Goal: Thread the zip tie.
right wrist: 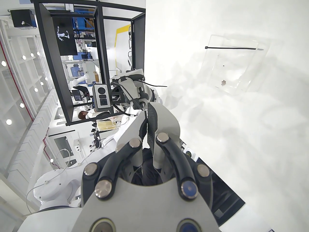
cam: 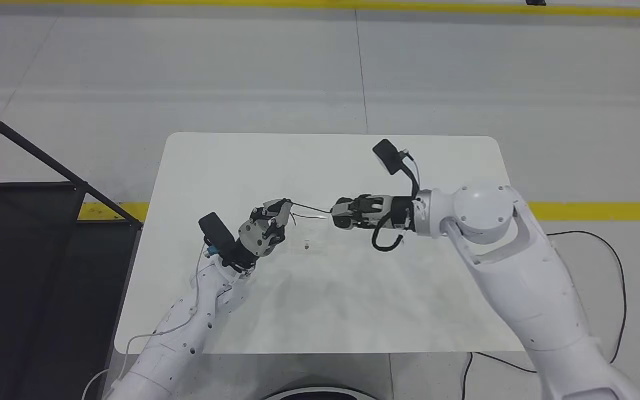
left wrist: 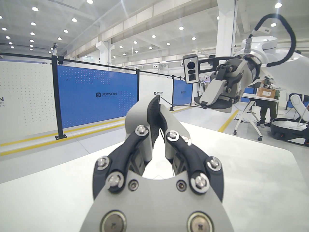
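Looking down from the top view: thin black plastic zip tie (cam: 312,208) strung in the air over the flat white round-cornered table (cam: 420,300), near its middle. Clamped at one end by the left gripper (cam: 283,211) and at the other by the right gripper (cam: 338,212), tips facing and near each other.

From the left wrist view: left gripper (left wrist: 158,112) pinched tight on the zip tie (left wrist: 183,105), ribbed black pads pressed together. Runs from there across to the right gripper (left wrist: 204,106), likewise closed, seemingly on the far end, though too thin there to be sure.

From the right wrist view: right gripper (right wrist: 147,119) closed, pads together on a narrow black strip. Farther off, left gripper (right wrist: 141,82) with the zip tie (right wrist: 157,84) poking out past it as a free tail. On the table (right wrist: 217,146), well apart, a clear plastic tray (right wrist: 256,73) with a second black zip tie (right wrist: 231,47) lying straight across it.
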{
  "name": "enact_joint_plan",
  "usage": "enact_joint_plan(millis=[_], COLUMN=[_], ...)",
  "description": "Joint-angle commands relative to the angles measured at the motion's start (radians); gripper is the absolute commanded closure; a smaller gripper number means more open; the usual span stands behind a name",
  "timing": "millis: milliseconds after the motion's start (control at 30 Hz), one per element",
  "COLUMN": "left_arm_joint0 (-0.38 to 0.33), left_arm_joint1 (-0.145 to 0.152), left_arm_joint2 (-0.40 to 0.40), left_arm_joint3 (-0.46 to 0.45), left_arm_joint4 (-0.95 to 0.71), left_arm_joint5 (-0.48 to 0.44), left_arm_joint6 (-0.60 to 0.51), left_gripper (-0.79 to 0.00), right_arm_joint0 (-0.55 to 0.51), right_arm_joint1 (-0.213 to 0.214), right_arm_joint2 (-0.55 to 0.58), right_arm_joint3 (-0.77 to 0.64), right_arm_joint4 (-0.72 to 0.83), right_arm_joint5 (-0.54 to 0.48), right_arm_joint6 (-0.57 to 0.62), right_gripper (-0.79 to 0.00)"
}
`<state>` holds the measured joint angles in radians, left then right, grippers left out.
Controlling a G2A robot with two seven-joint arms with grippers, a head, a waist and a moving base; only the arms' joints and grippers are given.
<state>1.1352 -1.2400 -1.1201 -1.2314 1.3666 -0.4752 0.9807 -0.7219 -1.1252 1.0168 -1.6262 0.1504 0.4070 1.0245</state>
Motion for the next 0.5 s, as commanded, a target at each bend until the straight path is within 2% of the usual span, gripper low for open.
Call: enact_joint_plan(millis=[0,467], left_arm_joint0=[0.0,0.0], left_arm_joint1=[0.0,0.0], left_arm_joint2=[0.0,0.0], left_arm_joint3=[0.0,0.0], left_arm_joint4=[0.0,0.0], left_arm_joint5=[0.0,0.0], left_arm_joint6=[0.0,0.0], left_gripper=[0.0,0.0], right_arm_joint0=[0.003,0.002], right_arm_joint1=[-0.001,-0.008], right_arm_joint2=[-0.004,-0.014], right_arm_joint3=[0.001,0.006], right_arm_joint4=[0.0,0.039], right_arm_joint5=[0.003,-0.024], right_arm_joint6=[-0.001,-0.053], right_gripper=[0.0,0.0])
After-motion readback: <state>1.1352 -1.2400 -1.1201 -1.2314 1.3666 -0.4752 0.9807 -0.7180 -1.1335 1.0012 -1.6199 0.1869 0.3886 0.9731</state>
